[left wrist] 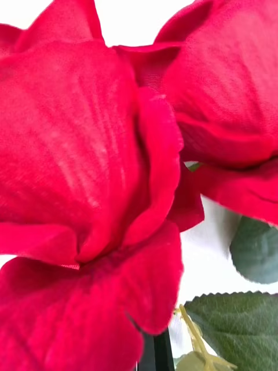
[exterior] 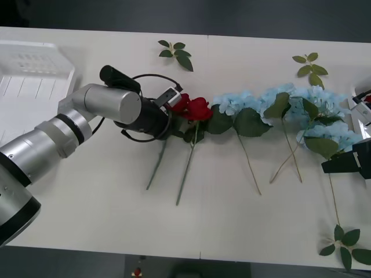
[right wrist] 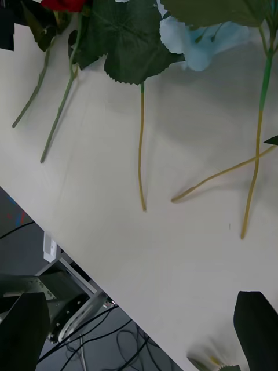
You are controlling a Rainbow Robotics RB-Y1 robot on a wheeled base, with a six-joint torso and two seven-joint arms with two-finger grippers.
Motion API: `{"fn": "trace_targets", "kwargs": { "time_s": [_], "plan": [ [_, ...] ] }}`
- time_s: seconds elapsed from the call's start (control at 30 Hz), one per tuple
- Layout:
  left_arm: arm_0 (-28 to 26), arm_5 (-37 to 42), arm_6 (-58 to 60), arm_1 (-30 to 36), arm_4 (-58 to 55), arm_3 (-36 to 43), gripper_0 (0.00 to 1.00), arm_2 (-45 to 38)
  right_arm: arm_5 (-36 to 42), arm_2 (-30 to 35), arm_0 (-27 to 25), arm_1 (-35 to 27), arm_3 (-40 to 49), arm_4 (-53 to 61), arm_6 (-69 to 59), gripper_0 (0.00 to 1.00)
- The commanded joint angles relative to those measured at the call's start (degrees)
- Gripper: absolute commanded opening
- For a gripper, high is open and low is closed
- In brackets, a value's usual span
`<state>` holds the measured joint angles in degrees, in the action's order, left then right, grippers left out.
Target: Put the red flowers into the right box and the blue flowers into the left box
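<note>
Touching left gripper (exterior: 171, 103): red flowers (exterior: 192, 108)

The red flowers (left wrist: 87, 174) have woven cloth petals with a fine visible weave and a soft, matt, faintly velvety nap. The blue flowers (exterior: 313, 101) look like thin pale fabric, with matt, veined, saw-edged cloth leaves and smooth plastic-looking stems. The left arm (exterior: 107, 104) is brushed silvery metal with a dull sheen. The left box (exterior: 35, 69) is ribbed white plastic. The bench (exterior: 116, 220) is smooth, matt off-white.
</note>
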<state>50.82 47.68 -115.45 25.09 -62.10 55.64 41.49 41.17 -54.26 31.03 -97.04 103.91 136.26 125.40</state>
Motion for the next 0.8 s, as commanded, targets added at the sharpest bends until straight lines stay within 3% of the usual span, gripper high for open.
{"fn": "trace_targets", "kwargs": {
  "time_s": [0.03, 0.53, 0.8],
  "plan": [
    [-0.37, 7.16, -5.84, 0.04, -1.36, 0.78, 0.00, -10.11, -0.92, -0.06, 0.61, 0.54, 1.12, 0.06, -1.65, 0.93],
    [-0.20, 28.43, -11.12, 9.09, -6.45, 10.71, 0.00, -29.36, -7.60, -0.06, 0.61, 6.60, 2.88, 0.33, -2.70, 0.93],
    [0.24, 38.63, -11.73, 9.01, -18.49, 11.33, 0.00, -42.37, -11.02, 0.03, 0.70, 8.19, 5.07, 1.29, -3.93, 0.93]
  ]
}}
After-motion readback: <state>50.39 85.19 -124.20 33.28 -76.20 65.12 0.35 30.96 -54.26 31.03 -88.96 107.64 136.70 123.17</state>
